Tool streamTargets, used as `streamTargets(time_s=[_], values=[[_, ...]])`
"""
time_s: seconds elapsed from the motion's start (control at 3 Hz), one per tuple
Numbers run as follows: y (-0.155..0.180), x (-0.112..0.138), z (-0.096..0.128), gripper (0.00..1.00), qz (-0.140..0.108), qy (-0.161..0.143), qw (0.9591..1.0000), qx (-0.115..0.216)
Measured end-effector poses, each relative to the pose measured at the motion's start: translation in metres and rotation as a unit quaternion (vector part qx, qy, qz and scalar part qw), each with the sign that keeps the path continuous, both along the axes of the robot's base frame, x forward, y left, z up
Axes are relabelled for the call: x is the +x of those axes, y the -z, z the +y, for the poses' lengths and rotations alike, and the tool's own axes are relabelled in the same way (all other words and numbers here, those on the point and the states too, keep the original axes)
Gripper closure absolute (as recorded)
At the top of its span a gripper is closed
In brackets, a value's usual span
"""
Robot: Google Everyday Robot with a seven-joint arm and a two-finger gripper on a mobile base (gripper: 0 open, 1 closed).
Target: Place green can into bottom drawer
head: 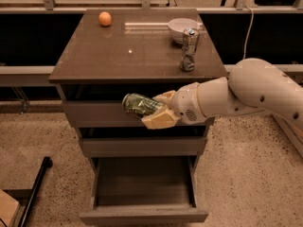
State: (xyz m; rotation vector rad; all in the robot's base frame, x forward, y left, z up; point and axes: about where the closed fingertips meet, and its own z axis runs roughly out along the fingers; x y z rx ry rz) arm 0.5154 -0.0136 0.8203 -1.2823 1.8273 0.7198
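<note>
**Item count.** One cabinet (128, 56) with three drawers is shown. Two cans are present: the green can (138, 105) and a taller silver can (189, 49) with a dented body. One orange (105, 19), one white bowl (181, 26), one arm (246, 91) and one gripper (152, 110) are counted. A black pole (37, 186) and the corner of a cardboard box (6, 210) are seen on the speckled floor at lower left.

**Obstructed or unclear areas.** The right end of the green can is covered by the tan fingers (158, 120). The bowl is partly masked by the silver can standing just in front of it. The top drawer front is partly masked by the green can and the gripper. The arm is cut off at the right edge of the view. The markings on the green can cannot be read.

**Arm pose.** The arm is extended from the right, roughly level, across the front of the cabinet. The gripper is positioned in front of the top drawer, below the cabinet's top edge. Its fingers are closed around the green can, one above and one below. The can is held on its side, in the air, above the bottom drawer (142, 216), which is pulled out and open.
</note>
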Motion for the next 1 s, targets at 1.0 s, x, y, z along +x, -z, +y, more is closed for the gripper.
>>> streamTargets(time_s=[1.0], values=[[0.120,-0.011,0.018,1.00,0.042,-0.007,0.9990,0.013]])
